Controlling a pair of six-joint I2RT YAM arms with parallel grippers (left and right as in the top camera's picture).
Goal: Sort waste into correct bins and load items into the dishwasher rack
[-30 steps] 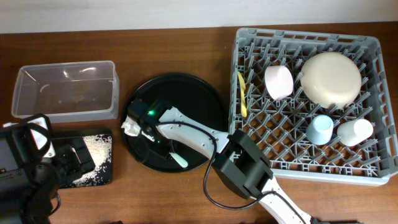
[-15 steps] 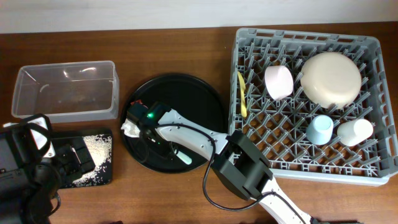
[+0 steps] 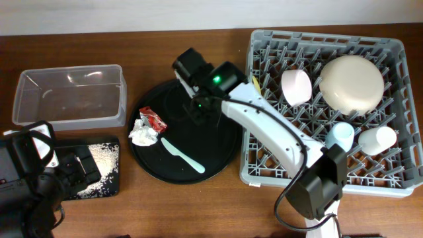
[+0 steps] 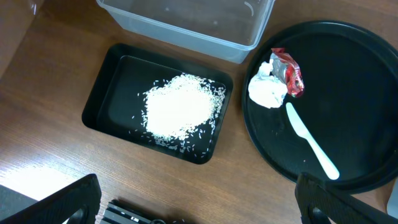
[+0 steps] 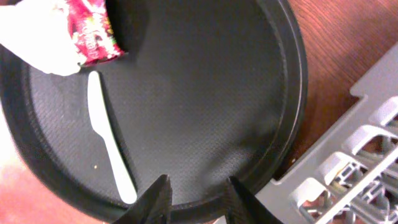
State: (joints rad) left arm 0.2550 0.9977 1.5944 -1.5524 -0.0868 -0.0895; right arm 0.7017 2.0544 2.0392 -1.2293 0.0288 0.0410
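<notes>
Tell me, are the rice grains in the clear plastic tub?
No, the rice grains lie heaped in the shallow black tray, which sits beside the clear tub.

I seem to be at a robot test station, not a home kitchen: a wooden bench (image 3: pixel 165 46) against a plain pale wall (image 3: pixel 132 13), a grey catering dish rack (image 3: pixel 317 36) at right, a clear tub (image 3: pixel 66 69) and black tray (image 4: pixel 102 102) at left.

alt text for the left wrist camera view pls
A shallow black tray on a wooden table holds a heap of white rice grains. Beside it, a round black tray carries a crumpled napkin, a red wrapper and a pale plastic knife; a clear tub lies at the top edge.
</notes>
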